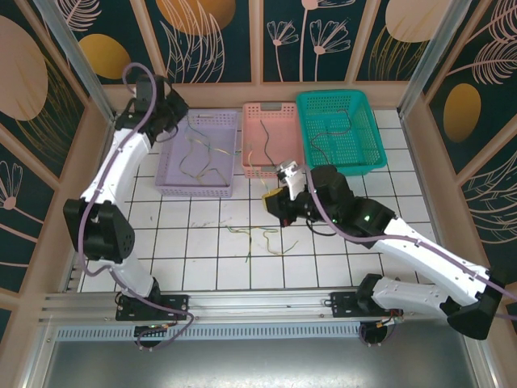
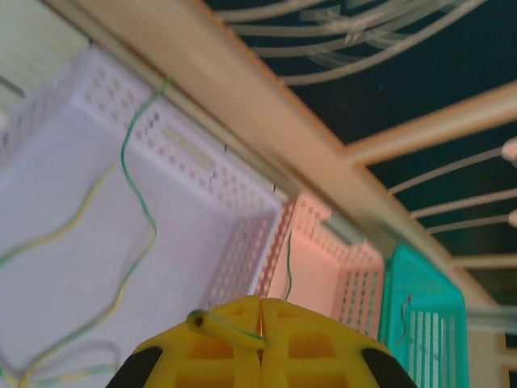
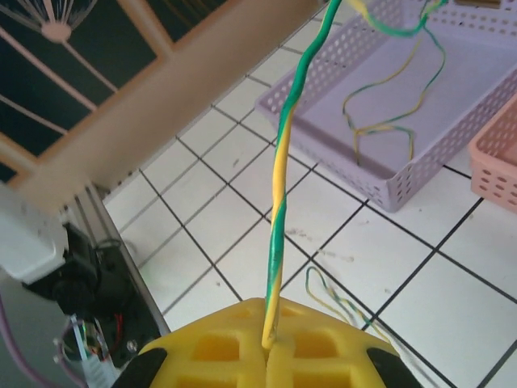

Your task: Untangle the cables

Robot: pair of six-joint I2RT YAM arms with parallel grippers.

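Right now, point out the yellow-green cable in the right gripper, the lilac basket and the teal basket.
yellow-green cable (image 3: 277, 202), right wrist view, on its twisted middle stretch.
lilac basket (image 1: 196, 191), top external view, on its near wall.
teal basket (image 1: 359, 141), top external view, on its bare mesh floor.

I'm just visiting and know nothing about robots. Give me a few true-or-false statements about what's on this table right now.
1. Three baskets stand in a row at the back: lilac basket, pink basket, teal basket. True.
2. The right gripper is open and empty. False: it is shut on a yellow-green cable.
3. The lilac basket holds nothing. False: cables lie in it.
4. Loose cables lie on the white tiles in front of the baskets. True.
5. The left gripper hangs over the teal basket. False: it is by the lilac basket, shut on a thin cable.
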